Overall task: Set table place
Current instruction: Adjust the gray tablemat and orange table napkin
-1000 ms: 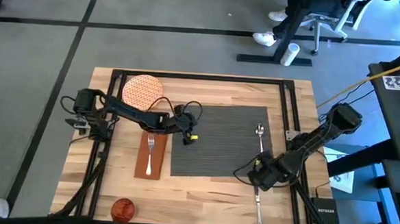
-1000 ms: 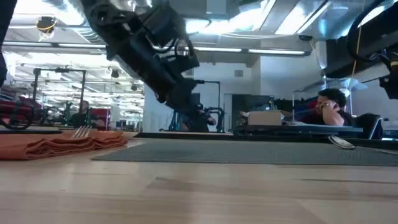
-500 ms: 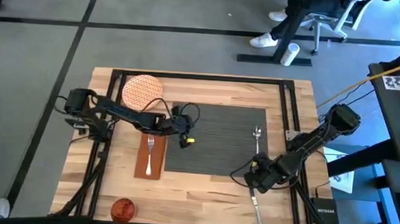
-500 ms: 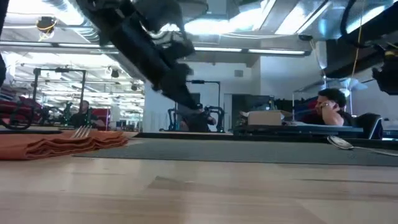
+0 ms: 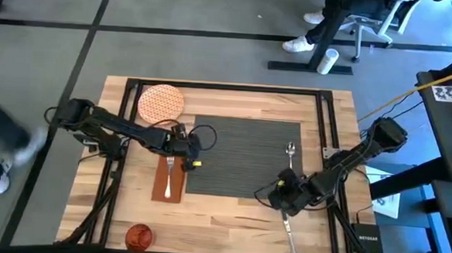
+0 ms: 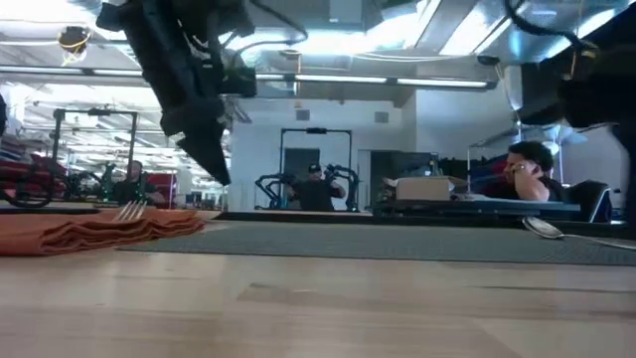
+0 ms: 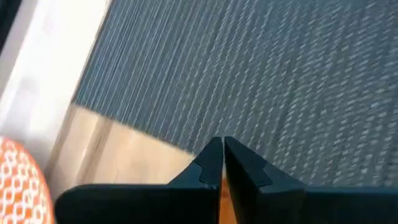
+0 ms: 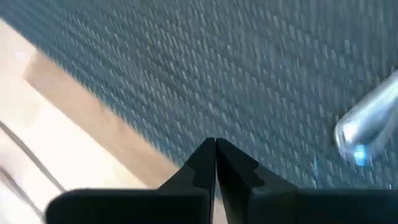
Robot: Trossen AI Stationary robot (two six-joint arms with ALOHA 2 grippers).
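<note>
Light-wood plank table (image 5: 229,212) carries a dark grey ribbed placemat (image 5: 244,154); left gripper (image 7: 221,155) and right gripper (image 8: 214,157) hover with fingers pressed together.

We had the left arm stretched in from the left edge, low, its left gripper (image 5: 191,163) with fingers pressed together, tips touching. Our right arm reached in from the right, elbow bent, right gripper (image 5: 277,193) likewise pinched closed, empty.
</note>
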